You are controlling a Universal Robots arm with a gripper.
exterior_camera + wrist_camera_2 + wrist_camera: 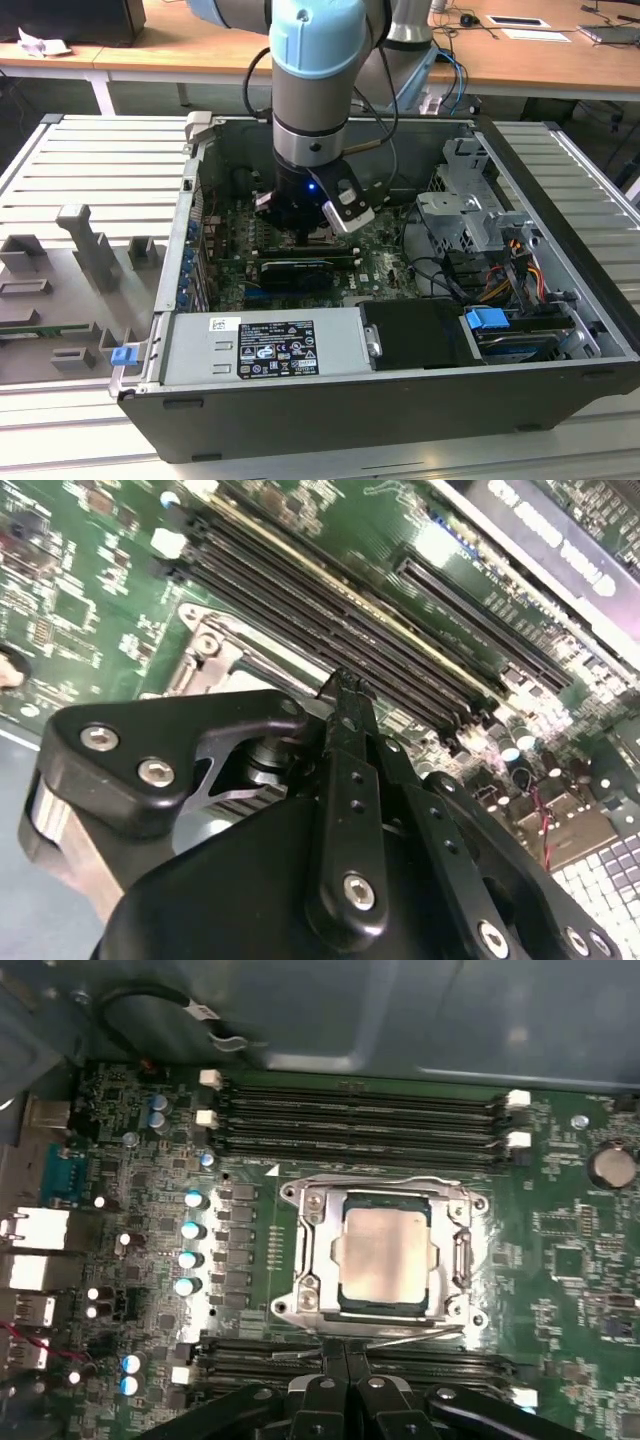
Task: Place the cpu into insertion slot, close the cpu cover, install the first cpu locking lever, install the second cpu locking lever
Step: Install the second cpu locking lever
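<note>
Wooden bench behind open computer case (560,300). Chip (385,1252) sitting in socket (300,1305), cover (452,1198) down. Hand (345,1360), fingers pressed together, hovering beside lever (415,1337); best pushing straight, gently.

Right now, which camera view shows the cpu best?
The first wrist view: the cpu faces the camera, seated in its metal-framed socket. The exterior view has the arm over that spot; the second wrist view catches just a socket corner.

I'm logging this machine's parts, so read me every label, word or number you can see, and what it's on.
Black label on the grey power supply: too small to read.
White lettering on the black card: blurred, unreadable.
Markings on the circuit board: too small.
</note>
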